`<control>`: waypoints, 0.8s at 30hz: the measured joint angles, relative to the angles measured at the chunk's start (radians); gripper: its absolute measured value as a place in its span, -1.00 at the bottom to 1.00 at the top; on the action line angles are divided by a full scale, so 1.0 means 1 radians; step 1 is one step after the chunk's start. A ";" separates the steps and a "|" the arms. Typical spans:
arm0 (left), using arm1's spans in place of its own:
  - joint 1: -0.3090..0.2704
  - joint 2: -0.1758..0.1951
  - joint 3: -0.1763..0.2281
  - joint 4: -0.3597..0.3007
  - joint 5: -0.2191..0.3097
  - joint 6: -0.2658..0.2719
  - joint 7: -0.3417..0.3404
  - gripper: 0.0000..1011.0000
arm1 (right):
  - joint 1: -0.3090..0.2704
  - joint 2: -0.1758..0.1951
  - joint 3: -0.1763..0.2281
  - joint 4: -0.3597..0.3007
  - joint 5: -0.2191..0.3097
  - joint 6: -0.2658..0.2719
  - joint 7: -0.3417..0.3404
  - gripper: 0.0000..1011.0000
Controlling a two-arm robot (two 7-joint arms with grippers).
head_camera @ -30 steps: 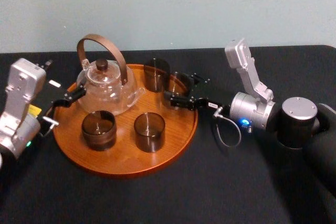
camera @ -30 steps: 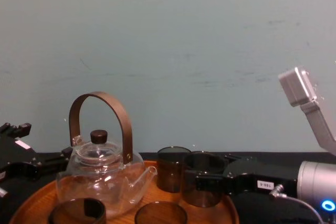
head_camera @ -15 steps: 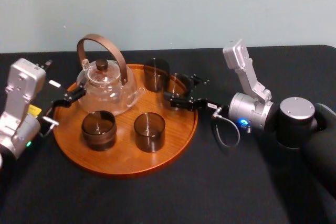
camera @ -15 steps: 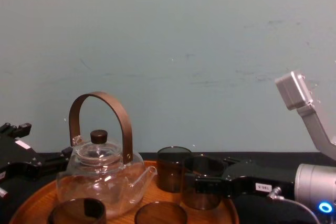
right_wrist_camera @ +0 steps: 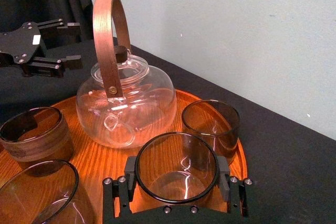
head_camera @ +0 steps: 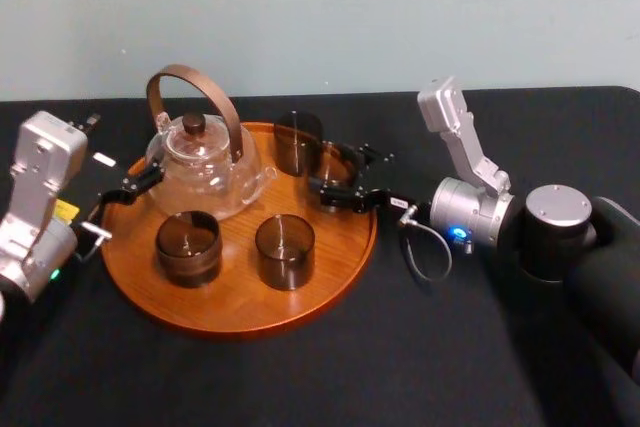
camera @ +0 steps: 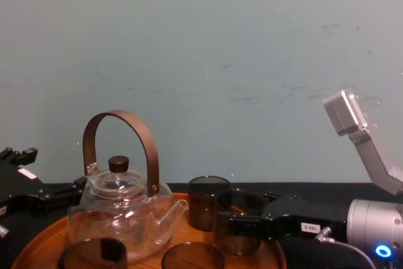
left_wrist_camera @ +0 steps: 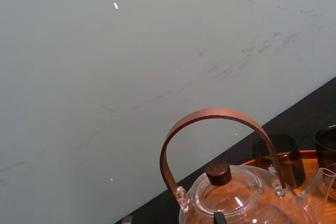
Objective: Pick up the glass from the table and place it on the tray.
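Right claw (head_camera: 338,177): black, screw-studded, white label (camera: 308,227). Behind it: looped grey cable (head_camera: 425,252), silver wrist (head_camera: 470,212), blue light (head_camera: 458,233).

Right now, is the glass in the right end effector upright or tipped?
Upright: the glass stands rim-up in the right end effector, over the tray.

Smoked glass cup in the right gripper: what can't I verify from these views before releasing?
1. Whether the base of the smoked glass cup touches the round orange-brown wooden tray: any gap beneath it is too fine to tell in chest, head and right wrist views.
2. Gap between the idle left gripper, at the tray's left rim, and the clear glass teapot: too small in the head view.
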 joint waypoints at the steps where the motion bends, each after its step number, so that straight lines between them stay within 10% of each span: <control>1: 0.000 0.000 0.000 0.000 0.000 0.000 0.000 0.98 | 0.002 -0.002 0.000 0.004 -0.001 -0.001 0.002 0.81; 24: 0.000 0.000 0.000 0.000 0.000 0.000 0.000 0.98 | 0.016 -0.021 0.010 0.055 -0.016 -0.020 0.020 0.81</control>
